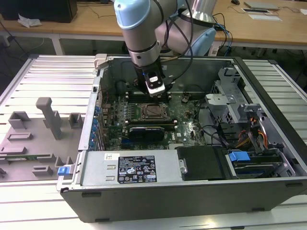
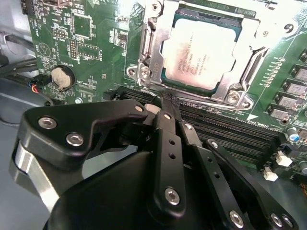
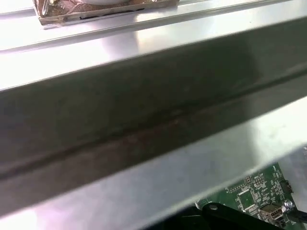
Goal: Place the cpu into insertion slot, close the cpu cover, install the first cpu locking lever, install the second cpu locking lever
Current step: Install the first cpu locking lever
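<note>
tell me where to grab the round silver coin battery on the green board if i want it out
Judging from the second wrist view, take the round silver coin battery by its rim, coming straight down from above the green circuit board. It lies flat in a black round holder, so only its face and edge are exposed, and the flat face offers nothing to pinch. Jaws would likely need to straddle the disc across its width.

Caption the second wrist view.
Black robot hand poised beside the silver-faced square cpu seated under its grey-metal frame cover.

Arm over open computer case, tool apparently just above insertion slot
</note>
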You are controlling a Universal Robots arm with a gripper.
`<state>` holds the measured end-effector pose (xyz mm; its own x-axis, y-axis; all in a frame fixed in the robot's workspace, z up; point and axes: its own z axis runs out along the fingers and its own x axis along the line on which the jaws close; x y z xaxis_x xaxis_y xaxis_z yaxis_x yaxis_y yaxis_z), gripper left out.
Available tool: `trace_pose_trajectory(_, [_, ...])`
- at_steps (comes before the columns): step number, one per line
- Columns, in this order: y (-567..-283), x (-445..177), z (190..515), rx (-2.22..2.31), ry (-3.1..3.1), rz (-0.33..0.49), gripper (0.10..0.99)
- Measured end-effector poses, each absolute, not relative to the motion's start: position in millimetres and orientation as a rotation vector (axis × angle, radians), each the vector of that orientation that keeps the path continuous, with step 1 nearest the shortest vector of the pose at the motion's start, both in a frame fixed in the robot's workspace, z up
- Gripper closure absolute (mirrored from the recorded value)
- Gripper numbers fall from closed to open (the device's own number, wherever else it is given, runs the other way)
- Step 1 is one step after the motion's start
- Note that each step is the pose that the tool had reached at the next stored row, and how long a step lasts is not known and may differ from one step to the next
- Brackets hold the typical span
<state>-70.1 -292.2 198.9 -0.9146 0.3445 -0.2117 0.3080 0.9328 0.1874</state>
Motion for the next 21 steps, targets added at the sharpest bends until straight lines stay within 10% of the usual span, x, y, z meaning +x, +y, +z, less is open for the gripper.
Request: trace_pose_trajectory(21, [-292.9, -66.5, 197.8, 0.486, 2.848, 0.201, 0.98])
